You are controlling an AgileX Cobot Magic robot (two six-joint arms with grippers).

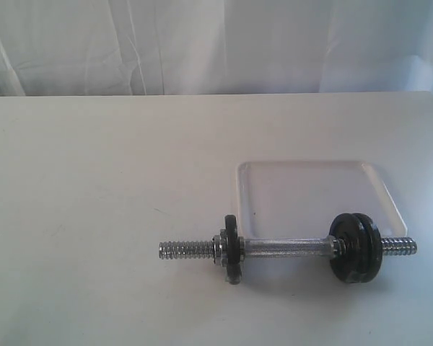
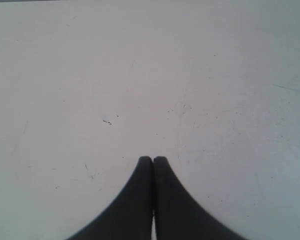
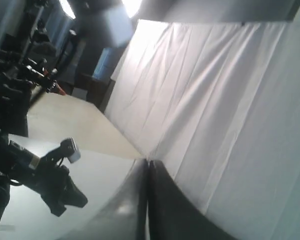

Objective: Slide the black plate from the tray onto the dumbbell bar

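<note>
The dumbbell bar [image 1: 285, 249] lies on the white table, in front of the tray [image 1: 310, 164], with its right part over the tray's near edge. Black plates [image 1: 356, 249] stand upright, close together, on its right end, inside the threaded tip [image 1: 402, 247]. A smaller black disc [image 1: 232, 245] and a silver nut sit toward its left end. Nothing shows inside the tray. Neither gripper appears in the exterior view. My left gripper [image 2: 153, 159] is shut, empty, above bare table. My right gripper [image 3: 148, 162] is shut, empty, pointing at the white curtain.
A white curtain [image 1: 216, 43] hangs behind the table's far edge. In the right wrist view another arm with a small camera [image 3: 50, 175] stands over the table, with dark equipment [image 3: 20, 75] beyond.
</note>
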